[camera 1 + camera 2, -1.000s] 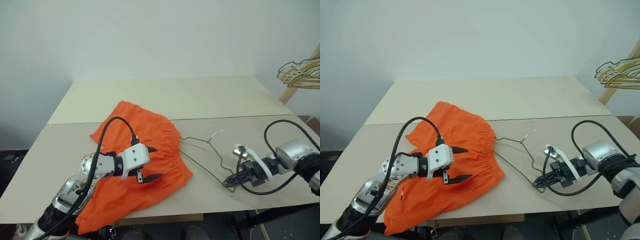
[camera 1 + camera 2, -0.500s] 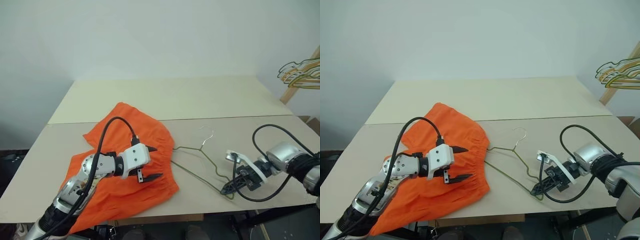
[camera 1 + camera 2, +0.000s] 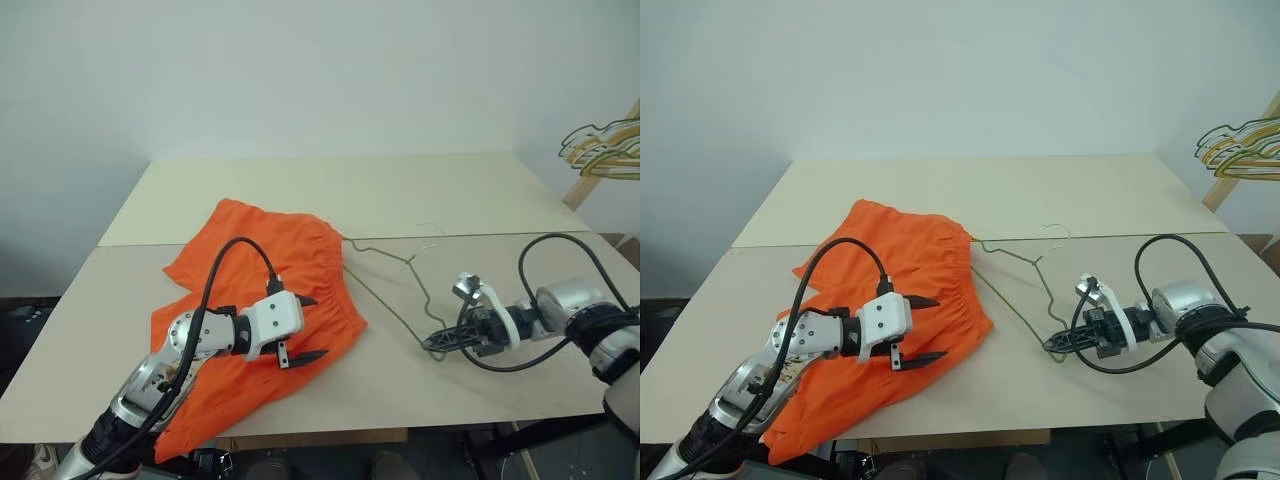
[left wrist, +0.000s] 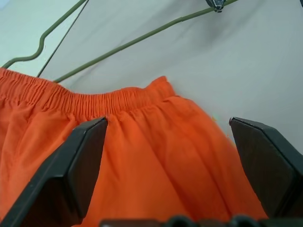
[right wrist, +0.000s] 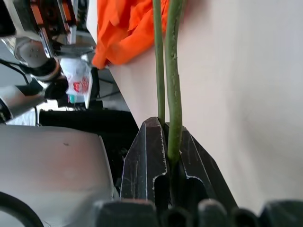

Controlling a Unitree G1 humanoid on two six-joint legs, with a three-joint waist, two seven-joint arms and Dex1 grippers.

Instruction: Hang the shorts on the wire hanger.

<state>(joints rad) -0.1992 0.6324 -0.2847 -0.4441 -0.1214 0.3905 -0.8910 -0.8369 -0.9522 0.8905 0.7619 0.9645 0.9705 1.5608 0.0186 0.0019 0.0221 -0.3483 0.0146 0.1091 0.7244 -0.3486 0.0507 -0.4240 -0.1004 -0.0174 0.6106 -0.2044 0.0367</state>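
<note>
Right wrist view: right gripper [image 5: 171, 158] has its jaws pressed together on the wire hanger [image 5: 173, 71], pinching it at one outer corner where two wire runs meet. A corner grip makes sense: it gives a handle on the thin frame, and the rest of the triangle stays free to go into cloth.

Left eye view: the hanger [image 3: 400, 300] lies low over the beige table [image 3: 330, 195], hook [image 3: 425, 245] pointing away from the robot, its far corner inside the gathered waistband of the orange shorts [image 3: 290, 270]. Right gripper [image 3: 432, 343] sits at the near corner, well apart from the cloth.

Shorts lie spread flat on the near left part of the table, waistband facing the hanger, one leg trailing over the near table edge. Likely laid this way so the opening meets the wire.

Left gripper [image 3: 302, 327] hovers over the shorts with jaws spread wide, holding nothing. Left wrist view confirms: both fingers [image 4: 78, 165] flank the waistband area, cloth between them ungrasped. Judged as poised to take the waistband and steady or lift it while the right arm feeds the hanger in.

Coloured hangers [image 3: 600, 150] on a wooden rail at far right, not part of this.

Step in hand: moving hanger with its far corner inside the waistband. Hanging not yet done.
</note>
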